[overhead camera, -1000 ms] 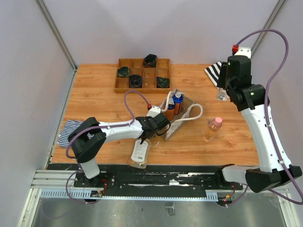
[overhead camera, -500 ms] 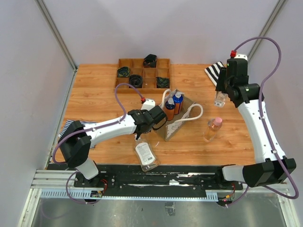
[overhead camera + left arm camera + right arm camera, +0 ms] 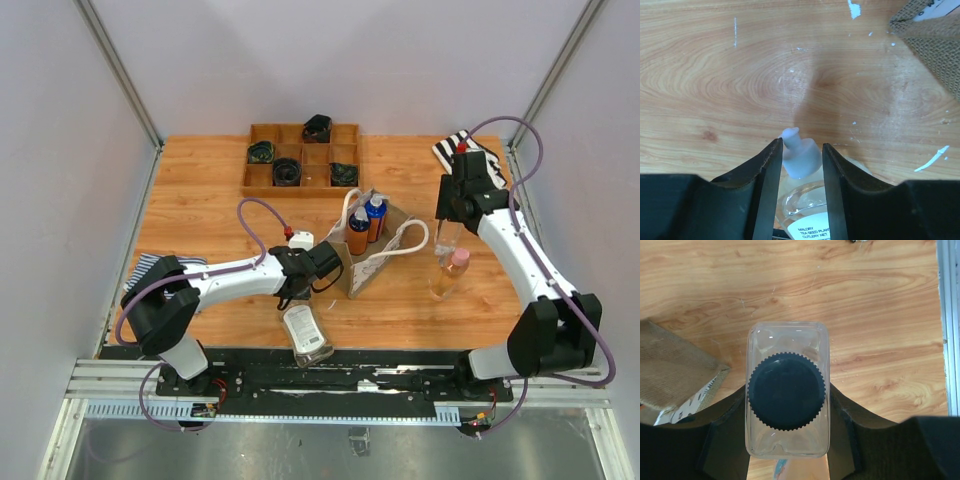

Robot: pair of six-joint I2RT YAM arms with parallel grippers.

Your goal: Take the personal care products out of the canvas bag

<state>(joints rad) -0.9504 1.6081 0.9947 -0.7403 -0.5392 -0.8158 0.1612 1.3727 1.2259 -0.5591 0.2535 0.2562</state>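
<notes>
From above, the canvas bag [image 3: 385,262] sits near the middle of the table [image 3: 200,200]. Two things are inside it, at its upper left: the orange bottle with blue pump [image 3: 375,216] and the orange bottle [image 3: 358,232]. The peach bottle with pink cap [image 3: 450,272] stands to the right of the bag. The clear bottle with white cap [image 3: 305,335] lies on the table at the lower middle, below and left of the bag. The left gripper [image 3: 293,298] is at its top end. The right gripper [image 3: 448,226] holds the clear bottle with dark cap [image 3: 446,246] right next to the peach one. A wooden tray [image 3: 300,160] sits at the top.

In the left wrist view, the left gripper [image 3: 801,144] has its open fingers on both sides of the white cap of the clear bottle with white cap [image 3: 801,156]. A corner of the canvas bag [image 3: 935,45] shows at the upper right.

In the right wrist view, the right gripper [image 3: 788,407] pinches the clear bottle with dark cap [image 3: 786,390] from both sides. The canvas bag [image 3: 675,370] is at the left.
</notes>
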